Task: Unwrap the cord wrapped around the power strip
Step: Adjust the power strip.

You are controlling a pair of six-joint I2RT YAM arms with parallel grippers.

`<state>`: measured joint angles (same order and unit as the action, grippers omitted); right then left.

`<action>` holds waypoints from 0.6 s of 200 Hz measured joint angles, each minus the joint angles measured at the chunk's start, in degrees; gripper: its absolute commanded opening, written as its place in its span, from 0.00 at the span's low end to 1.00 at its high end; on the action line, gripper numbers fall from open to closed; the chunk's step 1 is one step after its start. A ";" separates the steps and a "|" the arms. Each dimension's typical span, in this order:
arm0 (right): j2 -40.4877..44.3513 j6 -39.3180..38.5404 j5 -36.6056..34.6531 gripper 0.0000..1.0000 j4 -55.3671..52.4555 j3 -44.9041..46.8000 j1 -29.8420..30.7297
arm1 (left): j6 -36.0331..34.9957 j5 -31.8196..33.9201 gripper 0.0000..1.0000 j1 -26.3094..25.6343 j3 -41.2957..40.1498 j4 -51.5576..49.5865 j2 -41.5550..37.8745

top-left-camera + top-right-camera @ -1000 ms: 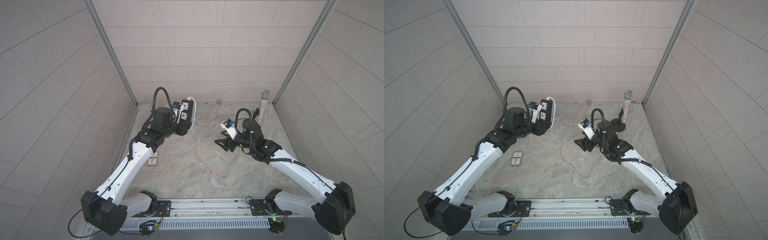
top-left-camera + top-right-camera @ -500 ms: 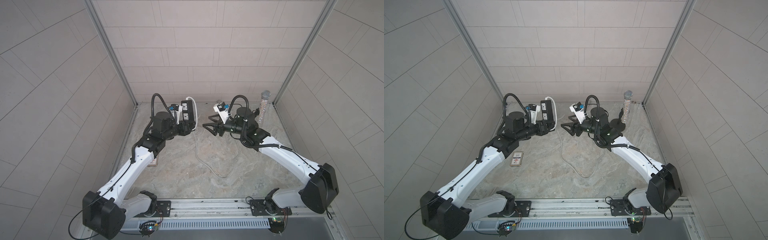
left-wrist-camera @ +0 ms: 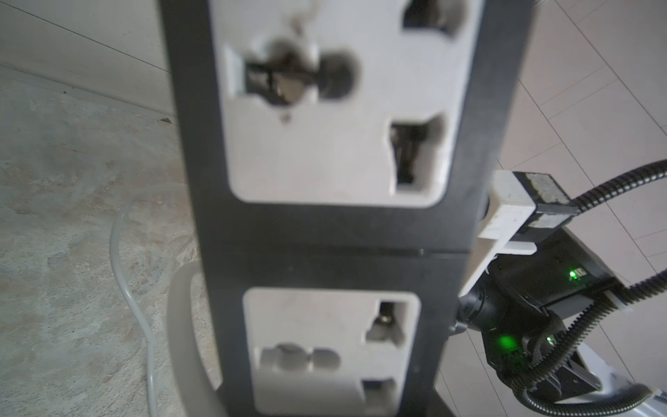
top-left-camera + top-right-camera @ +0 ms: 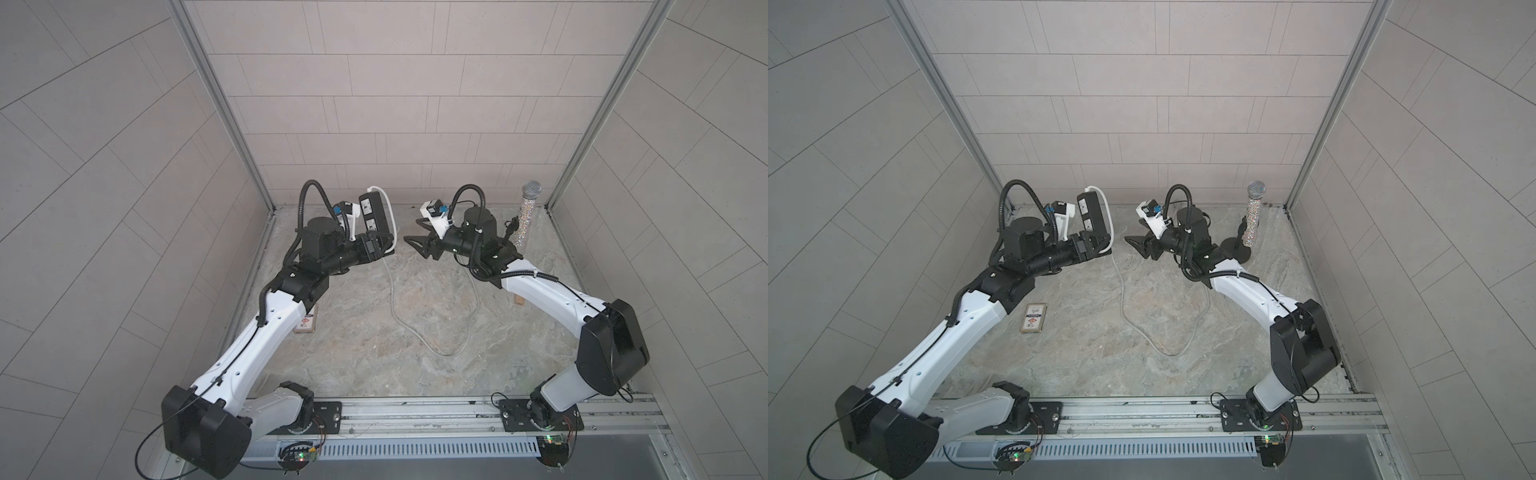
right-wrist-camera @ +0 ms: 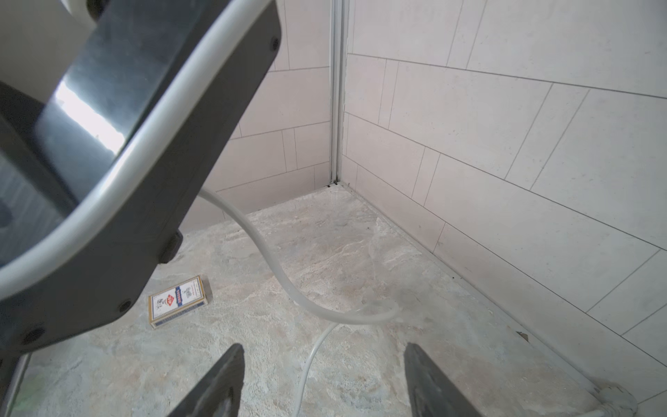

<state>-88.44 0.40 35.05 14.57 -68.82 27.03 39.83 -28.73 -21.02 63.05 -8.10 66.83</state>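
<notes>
Slim gap stood between right tool (image 4: pixel 415 233) and upright power strip (image 4: pixel 376 216), cord (image 4: pixel 392 299) looped across mid bench (image 4: pixel 353 365), card box (image 4: pixel 1032 318) lay left, microphone stand (image 4: pixel 1236 249) filled far right corner.

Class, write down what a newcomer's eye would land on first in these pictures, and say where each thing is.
The black power strip, gripped on end by the left gripper above the back of the table, draws the eye first, its white cord looped over its top and trailing across it. Facing it, the right gripper is open and empty; a glittery microphone stands in the back corner behind it.
</notes>
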 measured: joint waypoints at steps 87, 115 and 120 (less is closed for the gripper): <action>4.39 14.43 -10.36 0.68 2.08 5.18 12.04 | 27.58 15.89 0.00 0.11 -0.17 0.85 7.39; 0.11 19.19 -13.55 0.71 1.88 2.89 11.61 | 31.08 15.91 0.00 0.11 -0.50 1.70 7.41; -0.52 19.76 -13.70 0.70 1.90 2.47 11.54 | 31.43 15.91 0.00 0.11 -0.63 1.97 7.39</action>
<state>-88.97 20.16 21.34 16.47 -66.35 38.57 71.26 -12.82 -20.91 62.41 -6.13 74.22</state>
